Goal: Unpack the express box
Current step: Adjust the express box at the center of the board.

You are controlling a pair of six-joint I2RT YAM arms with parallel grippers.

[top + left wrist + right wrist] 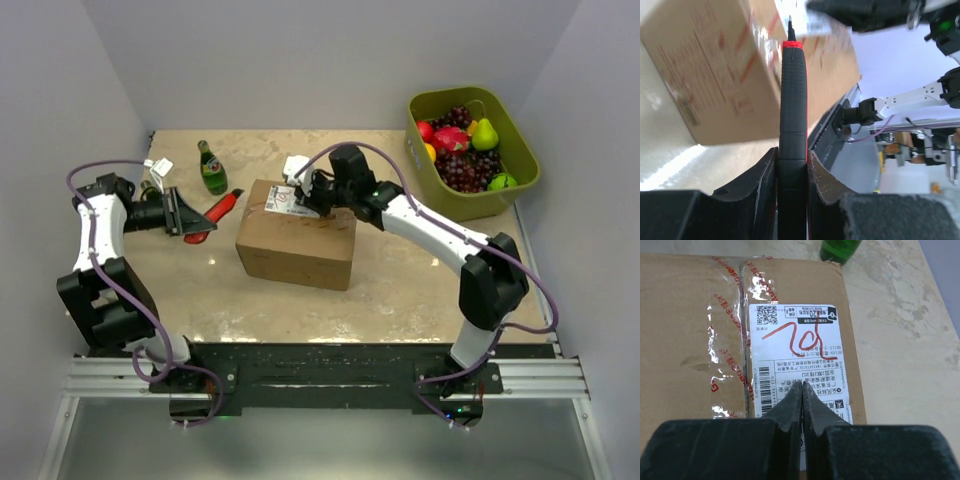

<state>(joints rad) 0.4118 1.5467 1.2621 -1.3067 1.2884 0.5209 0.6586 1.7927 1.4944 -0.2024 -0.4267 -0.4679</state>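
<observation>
The express box [296, 250] is a taped brown carton in the middle of the table, with a white shipping label [281, 198] on top. My left gripper [183, 215] is to the box's left, shut on a red and black utility knife [215, 212]. In the left wrist view the knife [792, 100] stands between the pads of my left gripper [792, 155], its blade tip pointing at the box [705, 75]. My right gripper [303, 193] is over the box's far top edge. In the right wrist view my right gripper [803, 385] is shut and empty, its tips over the label [795, 345].
A green bottle [211, 168] stands behind the box to its left and shows at the top of the right wrist view [839, 249]. An olive-green tub [520, 140] of fruit sits at the back right. A small white tag [160, 167] is on my left arm near the wrist.
</observation>
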